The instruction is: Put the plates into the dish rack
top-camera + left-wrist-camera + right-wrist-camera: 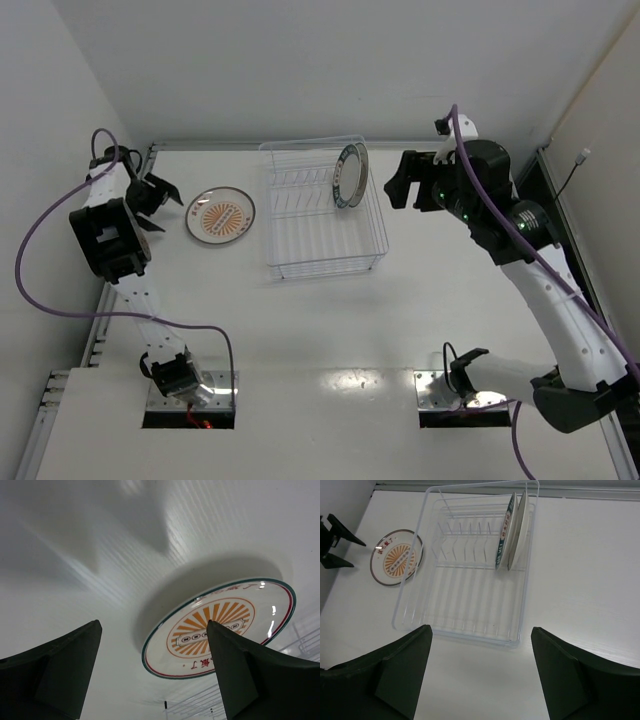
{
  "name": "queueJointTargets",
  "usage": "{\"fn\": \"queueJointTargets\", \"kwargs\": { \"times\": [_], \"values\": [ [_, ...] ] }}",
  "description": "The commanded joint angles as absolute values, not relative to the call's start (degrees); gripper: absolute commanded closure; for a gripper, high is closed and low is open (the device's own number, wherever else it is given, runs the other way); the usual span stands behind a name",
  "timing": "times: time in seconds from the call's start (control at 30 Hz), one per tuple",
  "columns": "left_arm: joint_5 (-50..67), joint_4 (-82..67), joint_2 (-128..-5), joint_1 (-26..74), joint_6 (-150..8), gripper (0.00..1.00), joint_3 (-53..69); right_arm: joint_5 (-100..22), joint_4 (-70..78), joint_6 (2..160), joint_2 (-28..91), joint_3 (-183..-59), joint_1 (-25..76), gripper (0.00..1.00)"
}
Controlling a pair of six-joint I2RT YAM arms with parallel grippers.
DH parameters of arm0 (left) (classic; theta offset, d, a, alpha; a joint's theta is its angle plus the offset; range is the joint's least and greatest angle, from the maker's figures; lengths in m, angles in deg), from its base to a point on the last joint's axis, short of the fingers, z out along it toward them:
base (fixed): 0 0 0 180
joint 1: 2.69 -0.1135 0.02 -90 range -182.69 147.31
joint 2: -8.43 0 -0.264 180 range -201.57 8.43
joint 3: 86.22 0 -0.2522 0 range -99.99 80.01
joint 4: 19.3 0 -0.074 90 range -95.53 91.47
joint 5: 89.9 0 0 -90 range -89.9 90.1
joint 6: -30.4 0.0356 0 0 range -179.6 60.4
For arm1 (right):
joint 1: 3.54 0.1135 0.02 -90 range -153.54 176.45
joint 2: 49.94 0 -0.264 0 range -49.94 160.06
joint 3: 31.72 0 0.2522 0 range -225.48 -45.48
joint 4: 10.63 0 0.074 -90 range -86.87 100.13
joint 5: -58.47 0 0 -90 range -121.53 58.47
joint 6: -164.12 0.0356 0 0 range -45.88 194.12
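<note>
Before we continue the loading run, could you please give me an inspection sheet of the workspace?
Surface: white table, no spills seen.
Job's things: dish rack mid-table; blue-green-rimmed plate and white plate upright inside it; sunburst plate flat on the table, left of it.
Clutter: nothing seen.
End effectors: left end effector open by the sunburst plate; right end effector open, empty, right of the rack.
Cables: purple cable along each arm.
Surroundings: white walls.

White table (pixel 330 340); sunburst plate (pixel 220 215), dish rack (pixel 330 270)
</note>
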State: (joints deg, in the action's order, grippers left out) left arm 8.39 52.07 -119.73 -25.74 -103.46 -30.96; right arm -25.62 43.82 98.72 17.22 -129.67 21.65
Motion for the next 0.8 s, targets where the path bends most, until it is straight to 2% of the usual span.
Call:
{"fn": "queueJointTargets", "kwargs": {
  "times": [0.0, 0.23, 0.4, 0.63, 0.67, 0.73, 0.77],
  "values": [
    [13.88, 46.07, -120.06, -26.6, -98.99, 0.16, -27.85, -27.66, 41.02, 100.05, 15.46, -128.28, 21.33, 0.22],
    [19.77, 42.02, -122.35, -26.6, -97.66, 0.16, -25.28, -24.76, 43.9, 100.05, 13.08, -127.57, 21.33, 0.22],
    [23.82, 38.24, -123.49, -26.6, -97.04, 0.21, -24.14, -22.65, 45.58, 100.05, 11.76, -127.05, 21.33, 0.22],
    [28.48, 33.93, -124.11, -24.76, -97.04, 0.45, -19.4, -22.13, 46.2, 99.0, 12.29, -127.57, 20.8, 0.22],
    [30.49, 33.41, -124.63, -24.75, -97.04, 0.53, -18.08, -22.74, 46.89, 98.39, 13.77, -128.88, 20.8, 0.22],
    [32.08, 31.65, -124.64, -24.75, -97.04, 0.61, -16.85, -21.78, 47.78, 96.1, 14.92, -129.68, 20.8, 0.22],
    [32.79, 31.64, -124.64, -24.75, -97.04, 0.72, -16.84, -20.3, 48.47, 95.49, 15.79, -130.21, 20.8, 0.22]
  ]
}}
